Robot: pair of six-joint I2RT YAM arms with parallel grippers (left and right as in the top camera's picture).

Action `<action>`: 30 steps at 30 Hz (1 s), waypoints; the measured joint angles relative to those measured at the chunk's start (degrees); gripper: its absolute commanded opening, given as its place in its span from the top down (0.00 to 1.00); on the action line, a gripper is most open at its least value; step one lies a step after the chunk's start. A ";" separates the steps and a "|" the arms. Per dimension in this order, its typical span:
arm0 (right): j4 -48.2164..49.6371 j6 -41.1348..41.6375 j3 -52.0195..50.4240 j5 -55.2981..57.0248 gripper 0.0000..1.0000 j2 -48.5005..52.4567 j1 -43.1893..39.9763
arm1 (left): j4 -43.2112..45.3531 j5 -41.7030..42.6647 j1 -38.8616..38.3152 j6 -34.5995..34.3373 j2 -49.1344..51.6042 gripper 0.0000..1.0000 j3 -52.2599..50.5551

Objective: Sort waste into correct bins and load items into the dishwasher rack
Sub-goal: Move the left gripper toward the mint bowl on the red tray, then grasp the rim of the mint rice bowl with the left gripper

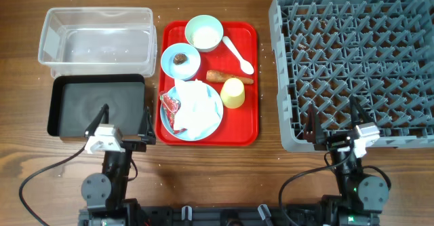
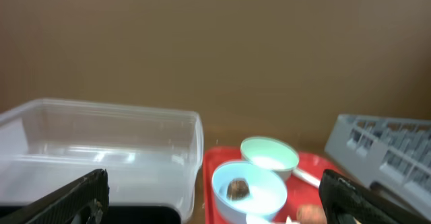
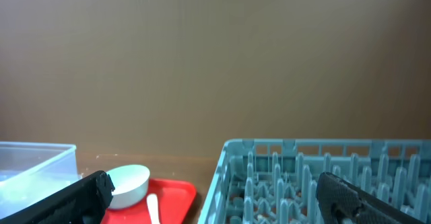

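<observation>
A red tray point(image 1: 245, 127) holds a pale blue plate point(image 1: 211, 123) with a crumpled white napkin point(image 1: 196, 102) and a red-and-white wrapper point(image 1: 169, 105). A bowl point(image 1: 180, 61) holds a brown lump point(image 1: 180, 58), seen also in the left wrist view point(image 2: 236, 189). A second bowl point(image 1: 203, 32), white spoon point(image 1: 238, 55), carrot point(image 1: 224, 77) and yellow cup point(image 1: 232, 93) lie there too. The clear tub point(image 1: 95, 39) and black tray point(image 1: 98, 105) sit left. The grey rack point(image 1: 352, 63) sits right. My left gripper point(image 1: 123, 125) and right gripper point(image 1: 333, 123) are open and empty near the front edge.
The wooden table's front strip point(image 1: 217, 178) lies between the two arms. Cables run beside each arm base. A brown wall fills the background in both wrist views.
</observation>
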 measured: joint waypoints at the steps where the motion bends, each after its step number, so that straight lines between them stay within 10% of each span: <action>1: 0.02 -0.37 0.79 0.00 0.00 0.00 0.00 | 1.51 0.09 0.00 0.00 0.00 0.00 0.02; 10: 1.11 -8.24 20.13 -2.40 0.00 17.59 0.00 | 1.81 0.11 0.00 0.02 6.29 0.00 11.69; 21: -17.46 -8.59 51.08 -15.63 0.00 52.46 0.00 | -28.81 7.02 -0.96 0.46 63.36 0.00 65.64; 30: -26.86 -8.61 53.07 -17.70 0.00 57.81 0.00 | -51.04 -5.05 -22.64 12.17 109.59 0.00 102.44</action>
